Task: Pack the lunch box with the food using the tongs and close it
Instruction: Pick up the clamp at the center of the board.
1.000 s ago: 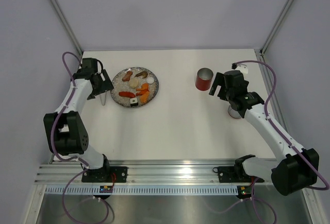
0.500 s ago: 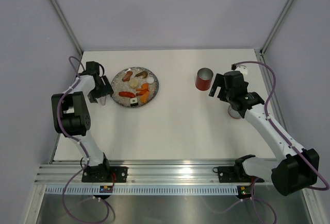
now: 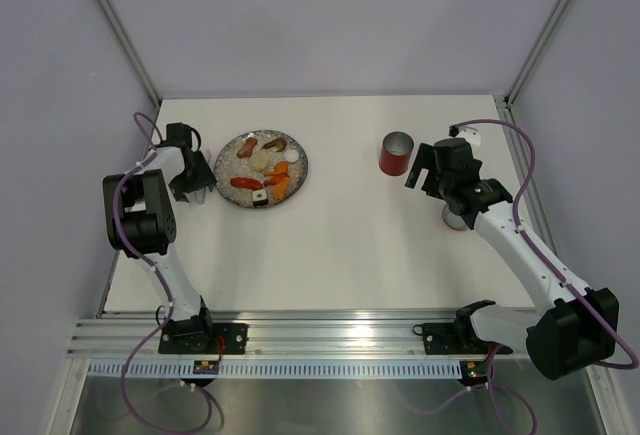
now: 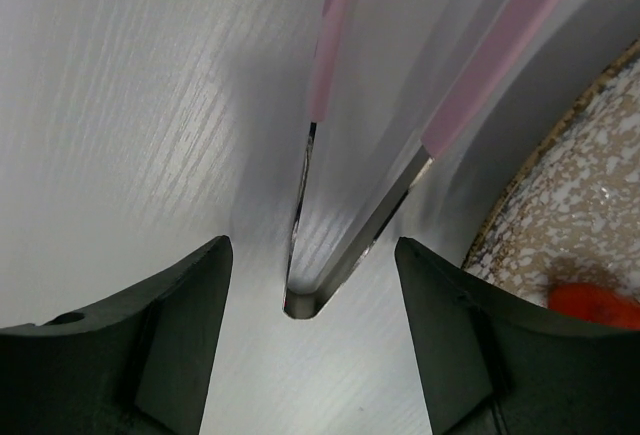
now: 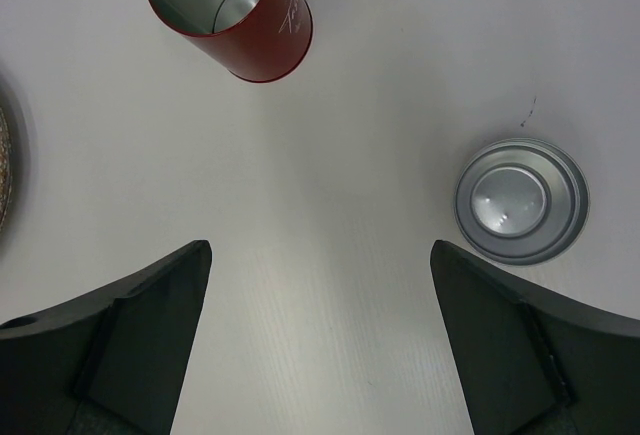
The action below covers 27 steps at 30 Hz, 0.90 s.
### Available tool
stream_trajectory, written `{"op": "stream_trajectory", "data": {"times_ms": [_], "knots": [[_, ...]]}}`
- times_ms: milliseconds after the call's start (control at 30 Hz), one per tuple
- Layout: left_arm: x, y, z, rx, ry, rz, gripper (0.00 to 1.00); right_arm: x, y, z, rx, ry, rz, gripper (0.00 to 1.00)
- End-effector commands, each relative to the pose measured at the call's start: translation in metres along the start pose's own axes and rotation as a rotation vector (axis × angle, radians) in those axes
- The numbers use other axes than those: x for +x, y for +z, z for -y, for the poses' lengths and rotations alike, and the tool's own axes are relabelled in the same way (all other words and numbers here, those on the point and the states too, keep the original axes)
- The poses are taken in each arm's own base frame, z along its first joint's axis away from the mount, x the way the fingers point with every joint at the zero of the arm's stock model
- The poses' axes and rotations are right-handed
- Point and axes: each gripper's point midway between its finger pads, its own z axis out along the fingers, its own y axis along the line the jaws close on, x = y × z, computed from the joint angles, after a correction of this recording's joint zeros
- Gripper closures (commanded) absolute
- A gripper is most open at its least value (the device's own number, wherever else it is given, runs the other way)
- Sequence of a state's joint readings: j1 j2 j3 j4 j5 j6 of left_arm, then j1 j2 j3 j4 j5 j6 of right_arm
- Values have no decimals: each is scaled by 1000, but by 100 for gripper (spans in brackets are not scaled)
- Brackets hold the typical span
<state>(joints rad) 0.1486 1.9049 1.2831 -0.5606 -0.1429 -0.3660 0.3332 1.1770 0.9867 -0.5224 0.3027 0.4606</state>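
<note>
Bright, even light, soft shadows, slight close-up blur.

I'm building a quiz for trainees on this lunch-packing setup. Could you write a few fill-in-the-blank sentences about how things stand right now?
The slim pale pink V-shaped tongs lie between the spread fingers of the ____ pincer. The small red cylindrical canister stands open, and its silver inside is ____. Its round metal lid lies apart from it on the white table with its ____ side up.
Missing words: left; empty; silver.
</note>
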Motion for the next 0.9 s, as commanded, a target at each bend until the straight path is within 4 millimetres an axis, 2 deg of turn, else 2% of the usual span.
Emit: {"op": "stream_trajectory", "data": {"times_ms": [0, 67, 100, 200, 233, 333, 367, 467, 500, 567, 600, 700, 833, 867], "knots": [[-25, 8, -2, 17, -37, 53, 30, -3, -5, 7, 30, 7, 11, 1], [-24, 13, -1, 27, -49, 36, 31, -2, -6, 7, 29, 8, 9, 1], [-26, 13, -1, 47, -58, 31, 42, -2, -6, 7, 31, 11, 10, 1], [-28, 10, -3, 54, -70, 41, 66, -1, -7, 8, 31, 17, 4, 1], [-29, 8, -5, 50, -71, 42, 79, 0, -7, 8, 29, 16, 1, 1], [-38, -10, -6, 53, -68, 77, 96, 2, -8, 7, 24, 27, -2, 0], [-45, -23, -6, 62, -68, 110, 98, 3, -7, 7, 23, 26, -6, 1], [-51, -49, -8, 70, -65, 158, 99, 4, -8, 5, 13, 34, -10, 1], [-57, -69, -7, 91, -62, 199, 99, 5, -8, 5, 11, 34, -11, 1], [-58, -88, -6, 109, -53, 225, 99, 6, -8, 5, 4, 39, -9, 1], [-59, -108, 2, 149, -37, 258, 99, 7, -8, 5, 4, 39, -11, 1], [-47, -133, 20, 203, 36, 265, 99, 6, -7, 2, -7, 44, -10, 1], [-16, -164, 41, 260, 140, 242, 98, 6, -7, 1, -9, 45, -17, 1], [-4, -170, 53, 297, 181, 228, 98, 7, -7, 2, -7, 45, -17, 1]]}}
